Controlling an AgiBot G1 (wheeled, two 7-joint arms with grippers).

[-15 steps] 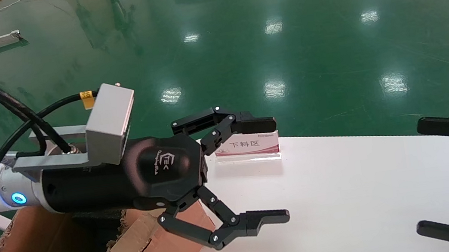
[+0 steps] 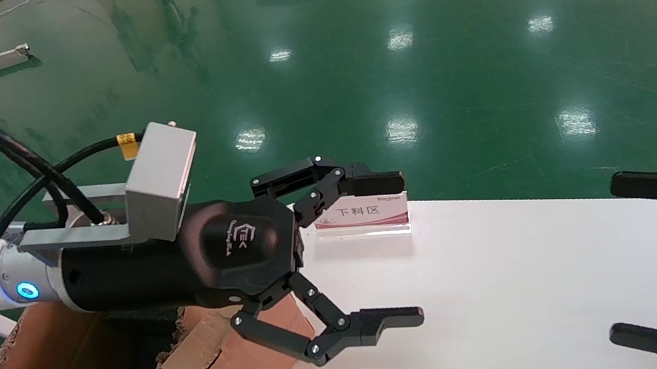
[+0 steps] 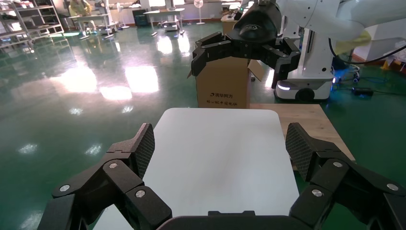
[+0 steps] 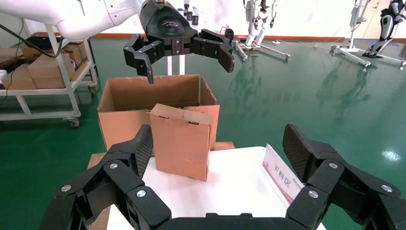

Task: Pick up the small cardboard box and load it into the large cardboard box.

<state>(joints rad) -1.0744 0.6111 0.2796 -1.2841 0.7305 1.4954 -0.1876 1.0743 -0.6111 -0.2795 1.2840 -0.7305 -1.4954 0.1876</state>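
The small cardboard box [image 4: 182, 141] is standing upright — long axis vertical — touching the large cardboard box [image 4: 119, 103]; my left gripper [image 2: 375, 248] is hovering above it, fingers apart; my right gripper [image 2: 643, 257] is also gaping.

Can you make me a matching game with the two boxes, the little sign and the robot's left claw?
Things:
1. small cardboard box
2. large cardboard box
3. sign
4. left gripper

Places or states:
A. standing at the table's far edge
B. open and empty, up in the air
C. standing on the white table, at the end by the big carton
D. off the table's end, top open

Pairs: 1-C, 2-D, 3-A, 4-B
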